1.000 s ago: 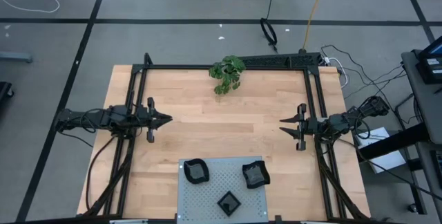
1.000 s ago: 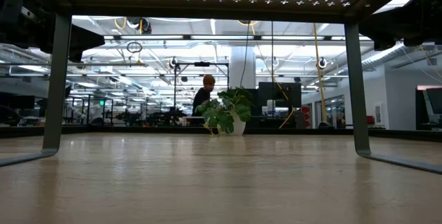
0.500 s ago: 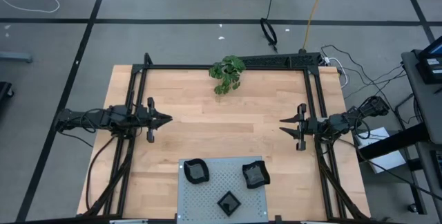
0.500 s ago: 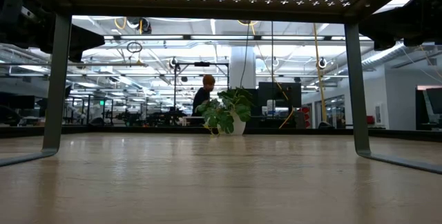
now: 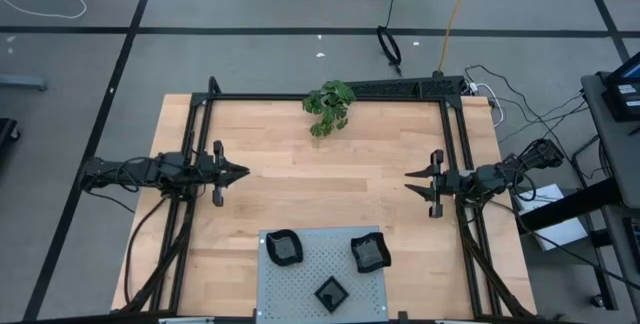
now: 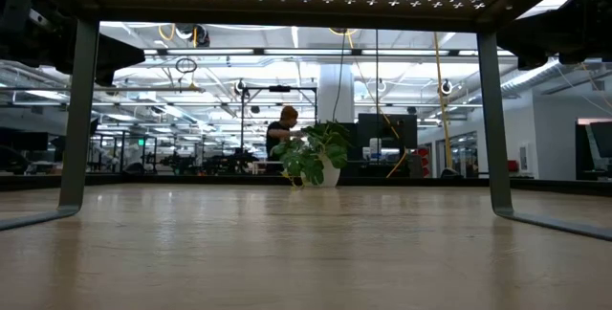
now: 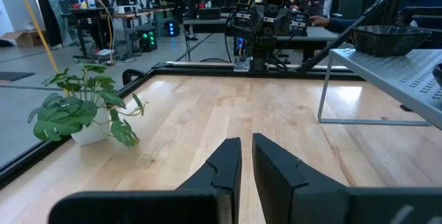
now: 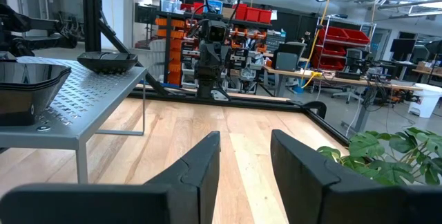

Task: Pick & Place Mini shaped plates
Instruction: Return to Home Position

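Both arms rest over the wooden table (image 5: pixel 300 199) with the sorting apparently done, judging by the bare boards. The grey perforated shelf (image 5: pixel 310 276) stands well apart from both claws, to one side of the line joining them. The potted plant (image 5: pixel 329 107) sits on the other side of that line. The left arm (image 5: pixel 150 172) and right arm (image 5: pixel 490 176) point at each other across the table. The left gripper (image 7: pixel 246 141) has its fingers drawn almost together, only a slit between them, and grips nothing. The right gripper (image 8: pixel 245 135) stands partly open and is equally empty. The mini shaped plates (image 5: pixel 369 252) sit on the shelf in three black stacks, none within reach of either claw as posed. One stack (image 5: pixel 284 248) is on the left gripper's side and another (image 5: pixel 330 292) is farthest from both (no dish shows on the table itself). The likely hazard now is the shelf rather than the grip. These glossy dishes are only nested, and two stacks sit close to the shelf's corners. A low swing by either arm could knock the frame and slide a stack off its edge.
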